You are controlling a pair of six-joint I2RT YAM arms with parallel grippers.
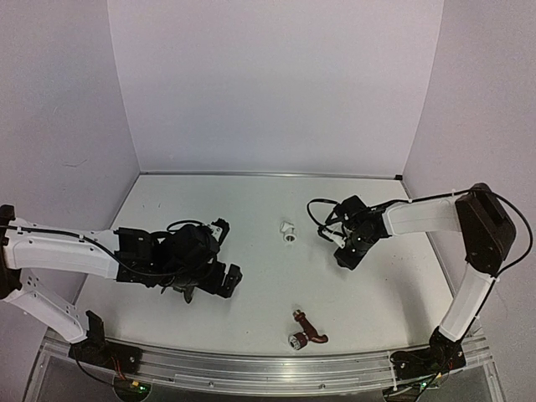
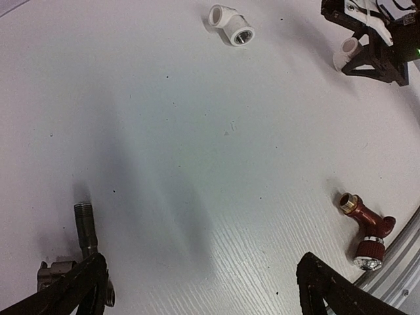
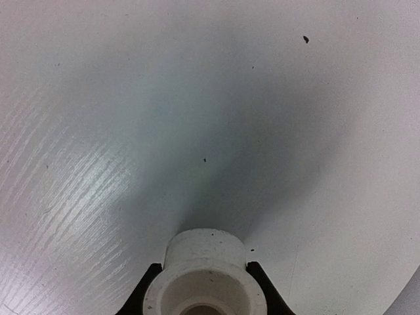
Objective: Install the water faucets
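From above, no faucet is installed: the glossy red-brown faucet (image 1: 306, 331) with silvery end lies loose, nearer the arm bases than the free white plastic elbow (image 1: 288, 231). Left wrist: the left gripper (image 2: 202, 262) gapes empty; the dull grey threaded faucet (image 2: 84, 226) lies far from that elbow, beside one finger (image 2: 75, 289). Right wrist: the right gripper (image 3: 205, 285) pinches a second matte elbow (image 3: 207, 256).

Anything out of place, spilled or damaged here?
Nothing spilled or damaged. Both faucets lie on their sides: the reddish-brown faucet near the front edge of the table, the grey faucet by the open left gripper. The right gripper holds a white elbow fitting; a second fitting lies free.
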